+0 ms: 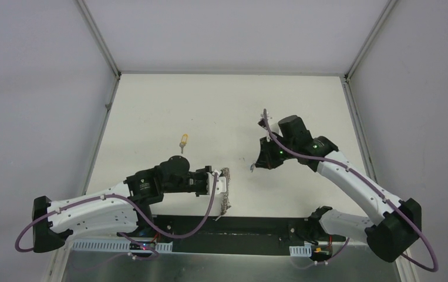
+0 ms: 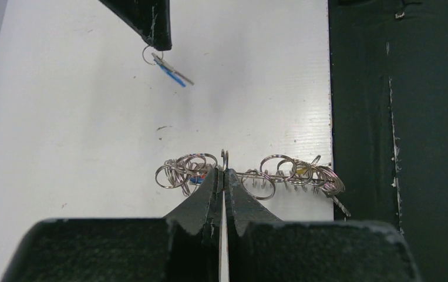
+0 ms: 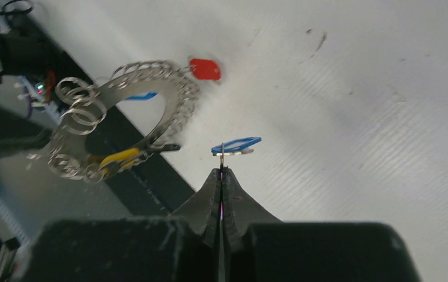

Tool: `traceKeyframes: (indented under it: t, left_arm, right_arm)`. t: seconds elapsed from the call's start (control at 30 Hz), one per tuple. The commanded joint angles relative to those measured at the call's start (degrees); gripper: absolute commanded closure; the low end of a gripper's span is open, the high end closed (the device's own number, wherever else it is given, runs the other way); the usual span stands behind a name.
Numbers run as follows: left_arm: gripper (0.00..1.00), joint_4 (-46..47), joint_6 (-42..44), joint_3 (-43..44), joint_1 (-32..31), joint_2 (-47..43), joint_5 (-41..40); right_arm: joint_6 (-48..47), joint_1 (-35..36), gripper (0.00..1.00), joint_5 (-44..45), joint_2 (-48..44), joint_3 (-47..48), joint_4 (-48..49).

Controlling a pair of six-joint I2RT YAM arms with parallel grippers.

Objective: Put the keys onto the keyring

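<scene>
The keyring (image 2: 280, 173), a floppy wreath of grey wire coils, hangs edge-on from my left gripper (image 2: 224, 170), which is shut on its wire near the table's front edge. In the right wrist view the keyring (image 3: 171, 111) shows its hollow centre, with a red key (image 3: 205, 69), a yellow key (image 3: 118, 158) and a blue key (image 3: 145, 95) hanging on it. My right gripper (image 3: 222, 170) is shut on the small ring of another blue key (image 3: 236, 145), held above the table just right of the keyring (image 1: 226, 191). Another yellow key (image 1: 182, 141) lies loose on the table farther back.
A black strip (image 2: 397, 147) runs along the table's near edge, right beside the keyring. White walls enclose the table (image 1: 221, 111) on the left, right and back. The right finger (image 2: 145, 23) reaches into the left wrist view from above with the blue key (image 2: 171, 70).
</scene>
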Motion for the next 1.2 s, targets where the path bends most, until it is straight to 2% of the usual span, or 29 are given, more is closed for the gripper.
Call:
traceKeyframes:
  t: [0.0,0.2,0.6,0.83,1.17]
  left_arm:
    - [1.00,2.16,6.29,1.14,0.15,-3.55,-0.77]
    - [1.00,2.07,16.52,-0.87,0.17,-6.27,-0.16]
    - [1.00,1.76,37.44,-1.62,-0.14,-5.00,-0.16]
    - [1.00,0.95,42.62,-1.50,-0.82,-6.19,-0.05]
    - [1.00,-1.32,42.94,-0.56,-1.82,-5.82,2.37]
  right_arm:
    - [1.17,-0.14,1.00,-11.81,-5.83,3.50,-5.18]
    - [2.42,0.59,1.00,-20.26,-6.09,5.86,-10.20]
    - [7.52,8.72,1.00,-20.94,-0.25,13.23,-11.89]
    - [11.15,11.09,1.00,-22.06,3.51,16.12,-11.08]
    - [13.96,13.27,1.00,-21.05,9.33,19.42,-11.77]
